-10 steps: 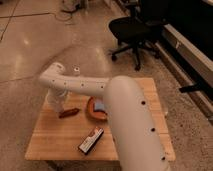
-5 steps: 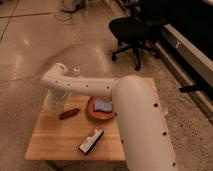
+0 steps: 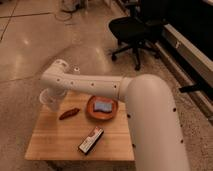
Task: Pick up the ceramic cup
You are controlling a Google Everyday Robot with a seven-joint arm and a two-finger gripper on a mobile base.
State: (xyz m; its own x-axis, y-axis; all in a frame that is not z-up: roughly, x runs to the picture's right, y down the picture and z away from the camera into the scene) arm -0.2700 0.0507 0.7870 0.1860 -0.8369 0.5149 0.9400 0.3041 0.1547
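Observation:
The ceramic cup (image 3: pixel 48 100) is a small pale cup at the far left corner of the wooden table (image 3: pixel 50 142). My gripper (image 3: pixel 55 96) points down from the white wrist right at the cup, and the two overlap in the camera view. The wrist hides most of the gripper. Whether the cup rests on the table or hangs just above it cannot be told. The cap of a slim white bottle (image 3: pixel 76 70) shows just behind the forearm.
On the table lie a brown sausage-shaped item (image 3: pixel 69 114), a brown bowl (image 3: pixel 102 109) holding a blue object, and a dark flat packet (image 3: pixel 90 139) near the front. My white arm covers the table's right side. A black office chair (image 3: pixel 131 31) stands on the floor behind.
The wrist has risen slightly and the upper arm has swung right and closer to the camera. The gripper stays at the cup in the table's far left corner.

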